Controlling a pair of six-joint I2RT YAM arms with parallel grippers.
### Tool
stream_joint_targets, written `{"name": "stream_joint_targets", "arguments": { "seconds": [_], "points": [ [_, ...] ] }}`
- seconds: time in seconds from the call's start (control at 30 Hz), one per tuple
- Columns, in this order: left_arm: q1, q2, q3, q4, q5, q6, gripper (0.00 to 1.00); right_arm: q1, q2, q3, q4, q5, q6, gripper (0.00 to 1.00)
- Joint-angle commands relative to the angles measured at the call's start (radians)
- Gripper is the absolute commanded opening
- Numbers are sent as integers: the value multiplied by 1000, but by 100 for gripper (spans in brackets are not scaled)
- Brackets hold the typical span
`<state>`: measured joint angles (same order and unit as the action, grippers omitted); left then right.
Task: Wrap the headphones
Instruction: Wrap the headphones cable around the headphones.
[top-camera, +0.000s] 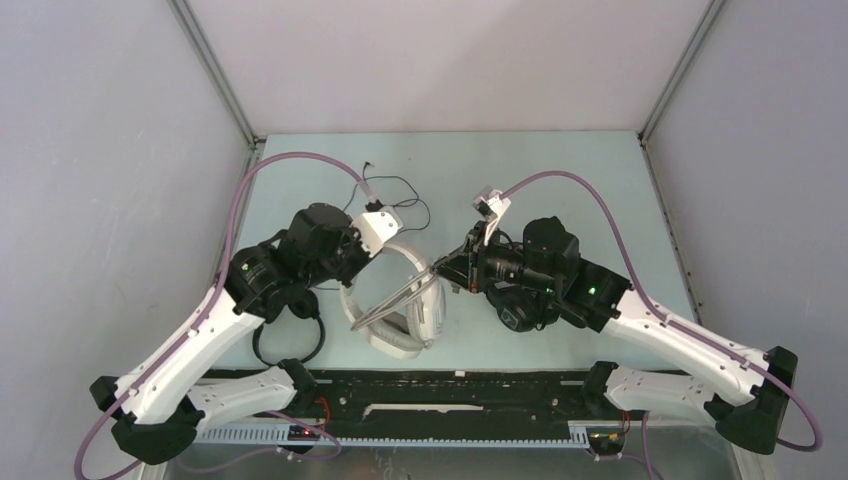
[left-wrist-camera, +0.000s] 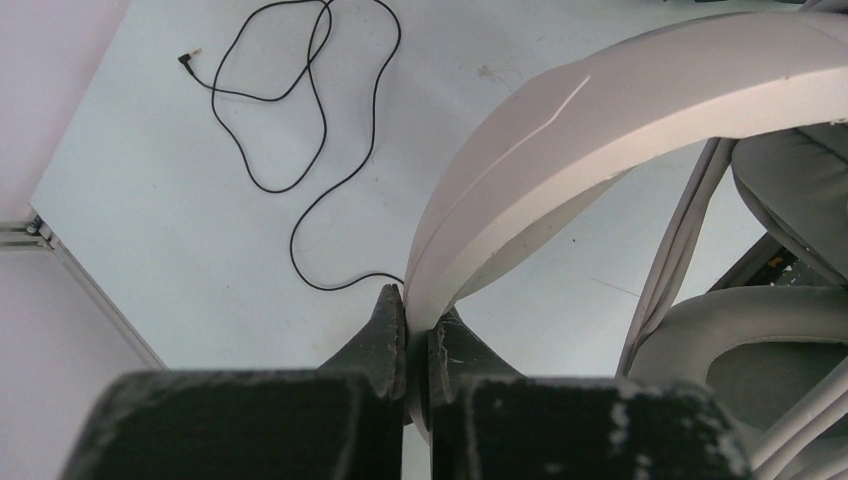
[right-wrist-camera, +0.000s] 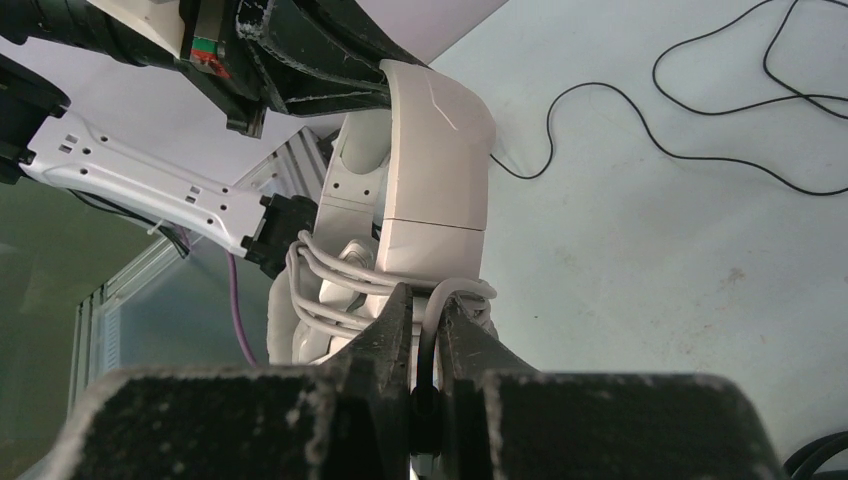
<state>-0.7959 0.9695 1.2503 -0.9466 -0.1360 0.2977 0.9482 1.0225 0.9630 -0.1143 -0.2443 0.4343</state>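
The white-grey headphones (top-camera: 396, 318) hang above mid-table, earcups toward me. My left gripper (top-camera: 377, 252) is shut on their headband (left-wrist-camera: 620, 90), which runs up between its fingers (left-wrist-camera: 420, 322). Several turns of the grey cable (right-wrist-camera: 330, 290) are wound around the headphones just above the earcups. My right gripper (right-wrist-camera: 428, 318) is shut on the cable's end, with a dark plug between its fingers; in the top view it (top-camera: 441, 268) sits right of the headband. Bulky black headphones (top-camera: 520, 312) lie under the right arm. A slim black pair (top-camera: 290, 338) lies under the left arm.
A thin black cable (top-camera: 392, 192) with its plug (left-wrist-camera: 186, 59) lies in loose loops behind the white-grey pair. Grey walls close in the left, right and back edges of the table (top-camera: 560, 170). The black rail (top-camera: 450, 385) with the arm bases runs along the near edge.
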Motion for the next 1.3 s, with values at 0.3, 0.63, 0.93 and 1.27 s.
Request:
{"name": "stream_joint_targets", "arguments": {
  "seconds": [0.3,0.63,0.93,1.27],
  "points": [
    [-25,52,-26,48,-212,-56,0,-48,-93,53,42,62,16,0],
    [-27,131,-16,62,-378,-111,0,-19,-35,58,156,-59,165,0],
    [-27,148,-11,123,-401,-228,0,2,56,58,236,-23,314,9],
    [-26,106,-10,262,-485,-349,0,31,96,57,268,80,375,12]
  ]
}}
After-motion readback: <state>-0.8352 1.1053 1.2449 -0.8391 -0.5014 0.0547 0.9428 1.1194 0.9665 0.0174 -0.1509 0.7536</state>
